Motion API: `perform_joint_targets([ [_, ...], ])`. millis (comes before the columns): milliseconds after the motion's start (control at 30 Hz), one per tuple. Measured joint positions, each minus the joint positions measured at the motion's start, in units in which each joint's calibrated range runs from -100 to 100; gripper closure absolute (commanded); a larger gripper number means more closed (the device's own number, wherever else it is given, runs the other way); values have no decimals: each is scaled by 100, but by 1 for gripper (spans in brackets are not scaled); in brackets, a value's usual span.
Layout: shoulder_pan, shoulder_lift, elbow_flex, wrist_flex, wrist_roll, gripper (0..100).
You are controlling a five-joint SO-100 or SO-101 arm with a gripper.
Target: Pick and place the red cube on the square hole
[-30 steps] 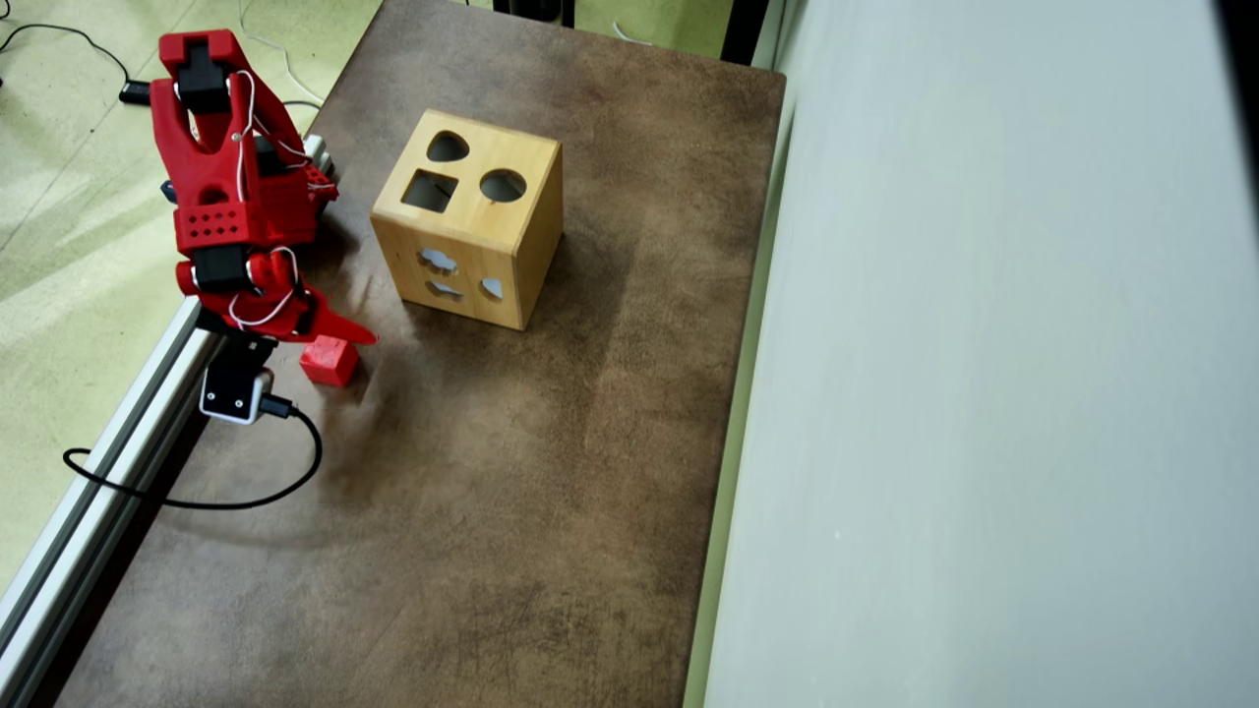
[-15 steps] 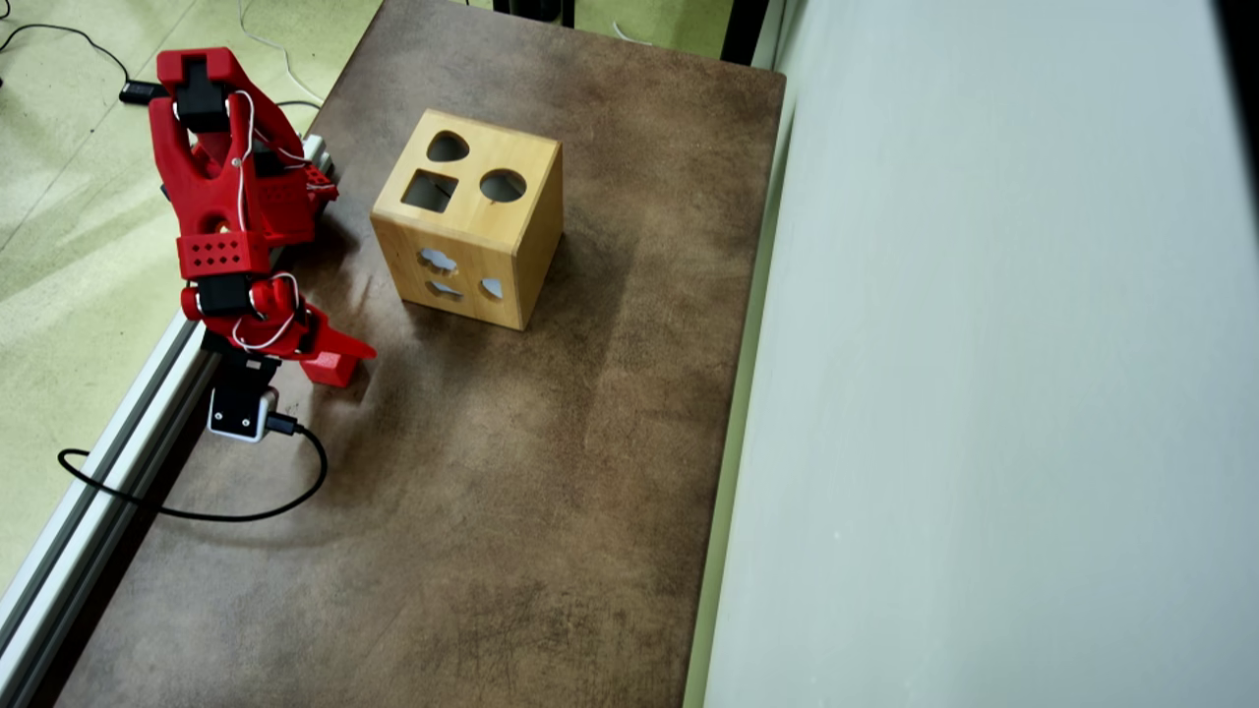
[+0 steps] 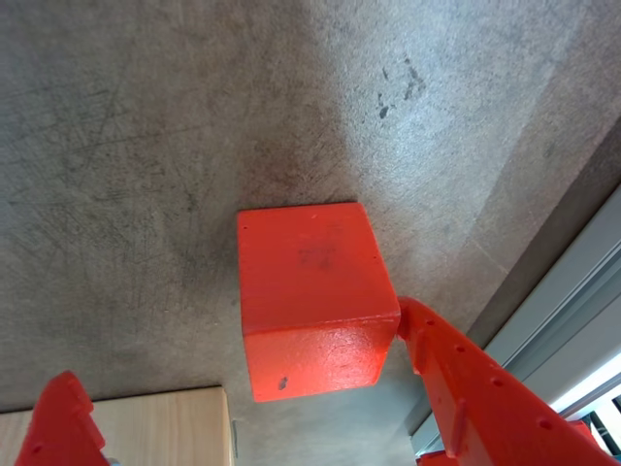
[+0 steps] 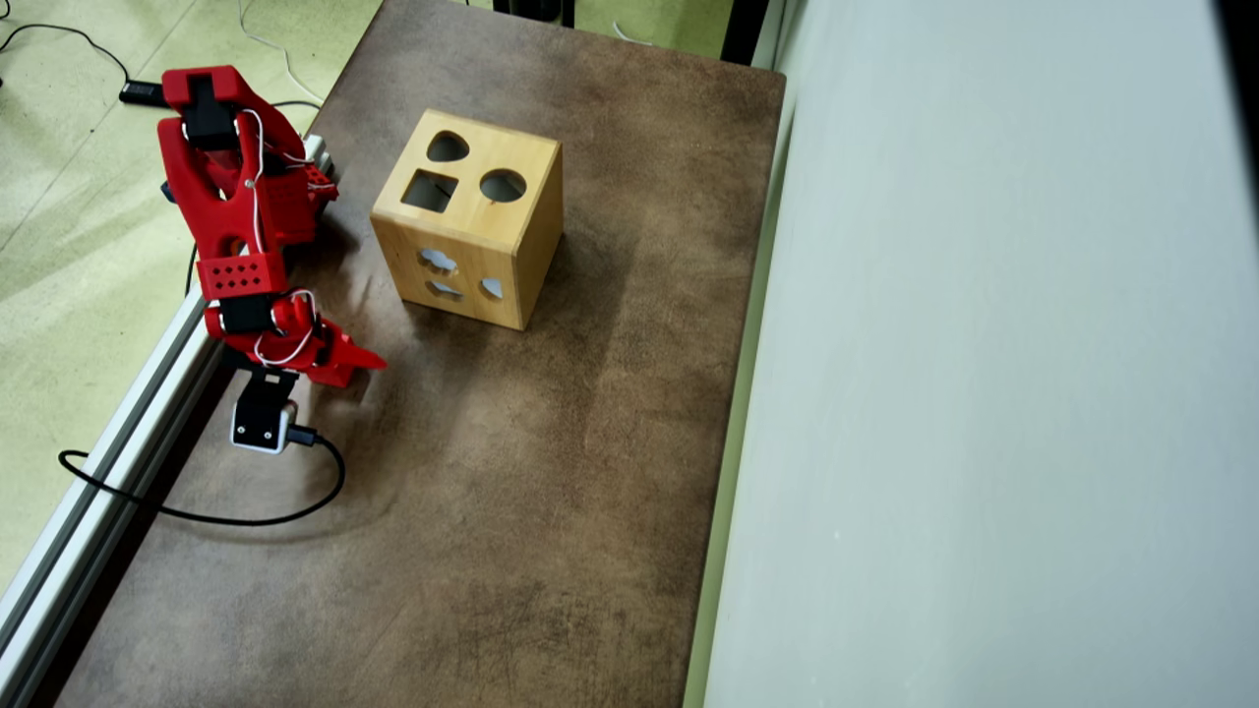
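Near the table's left edge in the overhead view, the gripper (image 3: 233,388) stands spread — one finger touching the red cube (image 3: 310,296), the other well clear — straddling it for the pinch. The wooden box (image 4: 470,218) waits toward the far edge.

You are looking at a tabletop (image 4: 551,472) lying bare across its near and right-hand parts in the overhead view, so room is staying open there. The wooden box (image 4: 470,218) is standing in the way toward the far side, just right of the arm. An aluminium rail (image 4: 118,433) is bounding the left edge, and a black cable (image 4: 211,516) is looping across the tabletop beside it.
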Motion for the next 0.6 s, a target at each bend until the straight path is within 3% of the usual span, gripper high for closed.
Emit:
perform_joint_targets([
  [267,0,0,0,24,0,55],
  [600,0,0,0,24,0,67],
])
